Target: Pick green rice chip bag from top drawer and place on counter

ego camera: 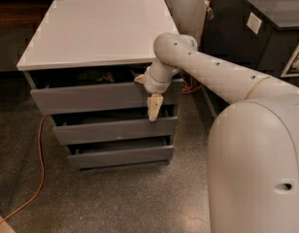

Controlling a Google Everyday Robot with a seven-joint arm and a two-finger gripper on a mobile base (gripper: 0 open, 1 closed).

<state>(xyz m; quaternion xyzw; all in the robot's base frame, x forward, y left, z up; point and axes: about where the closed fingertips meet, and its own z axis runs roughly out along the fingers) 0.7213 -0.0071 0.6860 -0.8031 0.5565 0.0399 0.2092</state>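
Observation:
The top drawer (pixel 91 97) of the grey cabinet stands open a little, with a dark gap under the counter (pixel 98 30). A dim greenish-tan shape (pixel 98 75) shows in that gap; I cannot tell whether it is the green rice chip bag. My gripper (pixel 154 108) hangs pointing down in front of the right part of the top drawer's front, its tip reaching the gap above the middle drawer. It holds nothing that I can see.
Two shallower grey drawers (pixel 115 130) sit below, both slightly open. A dark black cabinet (pixel 256 28) with a round hole stands at the right. An orange cable (pixel 40 164) lies on the floor at the left. My white arm and body (pixel 256 164) fill the lower right.

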